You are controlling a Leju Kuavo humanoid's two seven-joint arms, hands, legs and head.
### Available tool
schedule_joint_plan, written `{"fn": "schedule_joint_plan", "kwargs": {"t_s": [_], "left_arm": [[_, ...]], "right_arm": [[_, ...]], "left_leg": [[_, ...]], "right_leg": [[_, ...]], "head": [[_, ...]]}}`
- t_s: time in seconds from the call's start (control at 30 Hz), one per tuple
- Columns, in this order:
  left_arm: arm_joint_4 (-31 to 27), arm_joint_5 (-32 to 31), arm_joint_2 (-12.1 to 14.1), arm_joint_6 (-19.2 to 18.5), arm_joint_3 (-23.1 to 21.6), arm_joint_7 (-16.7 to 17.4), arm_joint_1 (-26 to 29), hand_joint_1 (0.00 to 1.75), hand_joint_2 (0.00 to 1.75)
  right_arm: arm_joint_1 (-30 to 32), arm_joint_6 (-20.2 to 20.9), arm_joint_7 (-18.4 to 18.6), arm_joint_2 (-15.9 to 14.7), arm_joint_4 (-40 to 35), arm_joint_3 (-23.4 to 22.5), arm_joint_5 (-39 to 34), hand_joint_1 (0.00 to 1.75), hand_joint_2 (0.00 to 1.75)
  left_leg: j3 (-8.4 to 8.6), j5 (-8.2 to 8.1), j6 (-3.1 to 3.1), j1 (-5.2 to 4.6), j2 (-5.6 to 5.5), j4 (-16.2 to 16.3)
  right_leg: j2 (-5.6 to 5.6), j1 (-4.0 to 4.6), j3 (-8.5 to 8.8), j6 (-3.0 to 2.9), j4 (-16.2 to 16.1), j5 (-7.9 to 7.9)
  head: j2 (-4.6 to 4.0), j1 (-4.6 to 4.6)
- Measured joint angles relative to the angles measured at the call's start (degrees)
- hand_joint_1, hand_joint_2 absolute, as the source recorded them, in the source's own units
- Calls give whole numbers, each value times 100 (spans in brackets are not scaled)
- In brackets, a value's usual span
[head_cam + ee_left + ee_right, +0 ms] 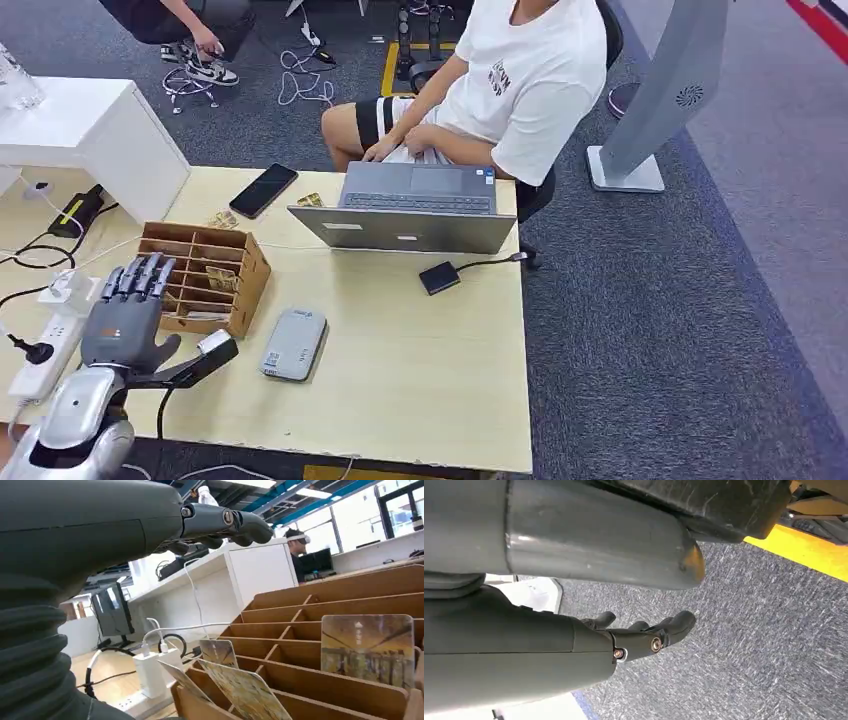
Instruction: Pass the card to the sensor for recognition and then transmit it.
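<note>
A wooden card rack (243, 285) stands on the left of the table, with several cards (222, 279) upright in its slots. My left hand (127, 318) hovers flat at the rack's near left corner, fingers spread over its edge, thumb pointing right, holding nothing. In the left wrist view its fingers (220, 522) stretch above the rack (350, 587), and cards (367, 650) (245, 692) stand in the slots below. The grey sensor box (293, 343) lies just right of the rack. My right hand (644, 637) hangs over carpet, fingers loosely extended and empty.
An open laptop (415, 208) sits at the far table edge before a seated person (500, 80). A black phone (263, 190) and loose cards (310, 200) lie near it. A small black box (438, 277) on a cable lies mid-table. A power strip (40, 355) and cables lie at left.
</note>
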Motion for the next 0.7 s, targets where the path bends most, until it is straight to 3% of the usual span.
{"fn": "schedule_joint_plan", "kwargs": {"t_s": [0.5, 0.53, 0.7], "left_arm": [[2, -35, -70, -44, -188, 13, 1, 5, 175], [2, -33, -70, -57, -197, 26, 1, 175, 175], [20, 59, -59, -382, -203, 151, 1, 175, 175]], "right_arm": [[0, 7, 9, 2, 0, 2, 2, 0, 0], [0, 11, 9, 2, 0, 2, 2, 0, 0], [0, 22, 11, 2, 0, 2, 2, 0, 0]], "left_leg": [[0, 0, 0, 0, 0, 0], [0, 0, 0, 0, 0, 0], [0, 0, 0, 0, 0, 0]], "right_leg": [[0, 0, 0, 0, 0, 0], [0, 0, 0, 0, 0, 0], [0, 0, 1, 0, 0, 0]], "head": [[0, 0], [0, 0], [0, 0]]}}
